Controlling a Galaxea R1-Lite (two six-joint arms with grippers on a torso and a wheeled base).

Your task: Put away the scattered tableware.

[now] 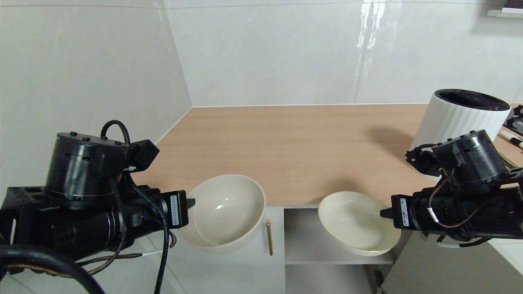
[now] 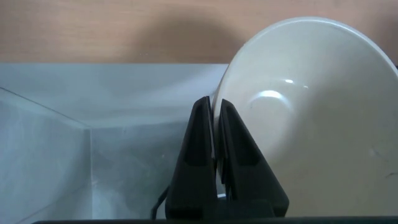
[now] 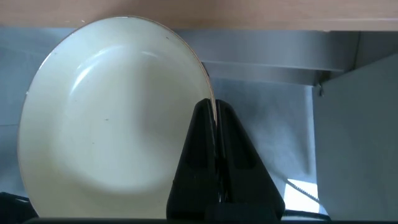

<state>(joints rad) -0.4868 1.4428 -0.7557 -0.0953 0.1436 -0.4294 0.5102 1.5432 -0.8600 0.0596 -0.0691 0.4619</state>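
On the left, our left tool (image 1: 192,202) is clamped on the rim of a deep cream ceramic bowl (image 1: 229,208). In the left wrist view its two dark fingers (image 2: 200,134) pinch the bowl's wall with no gap showing. The bowl hangs clear of any surface at the front edge of the light wooden bench (image 1: 294,143), tipped so that its hollow faces us. Below it is a closed white cabinet door (image 1: 245,269) with a slim brass bar handle (image 1: 269,237).

Just beside that handle, we see an open cabinet compartment with a pale grey shelf (image 1: 327,255). A shallow cream ceramic plate (image 1: 355,222) is held tilted in front of this opening, apart from the bowl. Our right tool (image 1: 382,212) is closed on the plate's rim, its fingers (image 3: 200,137) pressed to either side of the thin edge.

Farther right, a white ribbed cylindrical container with a black slotted top (image 1: 457,118) stands upright on the bench, behind the right arm.
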